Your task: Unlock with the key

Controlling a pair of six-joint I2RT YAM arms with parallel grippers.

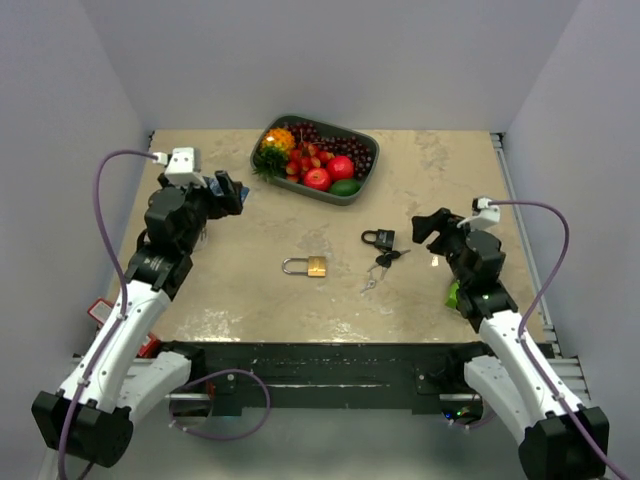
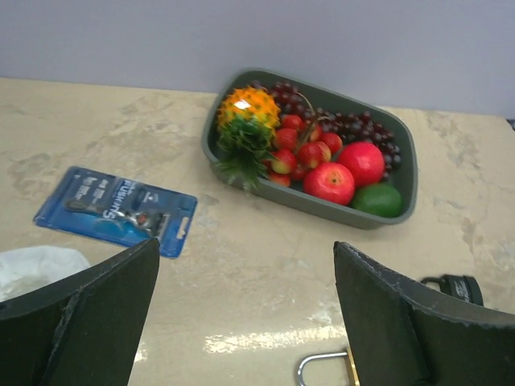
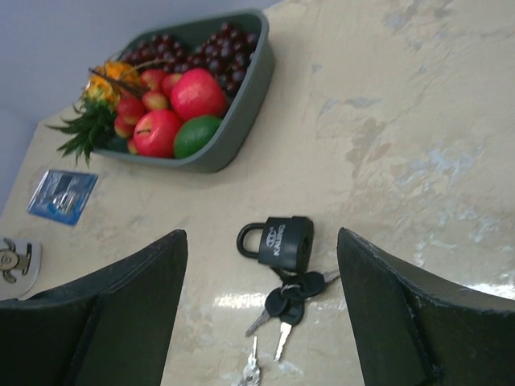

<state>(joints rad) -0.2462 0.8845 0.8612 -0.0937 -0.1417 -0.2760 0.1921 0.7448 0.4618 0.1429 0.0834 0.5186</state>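
Beige marbled table [image 1: 215, 300] inside grey walls [image 1: 330, 60]; left gripper [image 2: 245, 249] and right gripper [image 3: 261, 237] spread wide.

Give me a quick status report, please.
Left hand and right hand open, empty. Black padlock, keys by it, ahead of right hand. Nothing between.

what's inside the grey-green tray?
Fruit: a small pineapple, dark grapes, red apples, small red fruits, one green fruit. The tray floor is hidden beneath them.
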